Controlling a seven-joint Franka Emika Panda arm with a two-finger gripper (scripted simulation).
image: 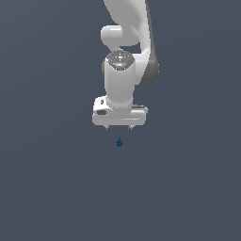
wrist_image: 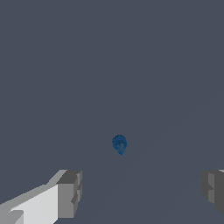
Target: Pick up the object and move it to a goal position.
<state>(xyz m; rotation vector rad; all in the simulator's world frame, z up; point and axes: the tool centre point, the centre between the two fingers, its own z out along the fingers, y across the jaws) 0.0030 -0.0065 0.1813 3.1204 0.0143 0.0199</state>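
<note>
The object (image: 119, 141) is a tiny dark blue piece lying on the flat grey surface. My white gripper (image: 120, 127) hangs just above it in the exterior view, fingers pointing down, with a small gap between it and the object. In the wrist view the object (wrist_image: 119, 144) shows as a small blue rounded blob ahead of the gripper (wrist_image: 142, 192). The grey fingertips (wrist_image: 70, 192) stand far apart at either side with nothing between them. The gripper is open.
The white arm (image: 127, 42) rises out of the top of the exterior view. A plain grey surface (image: 56, 179) fills both views, and no goal marker shows.
</note>
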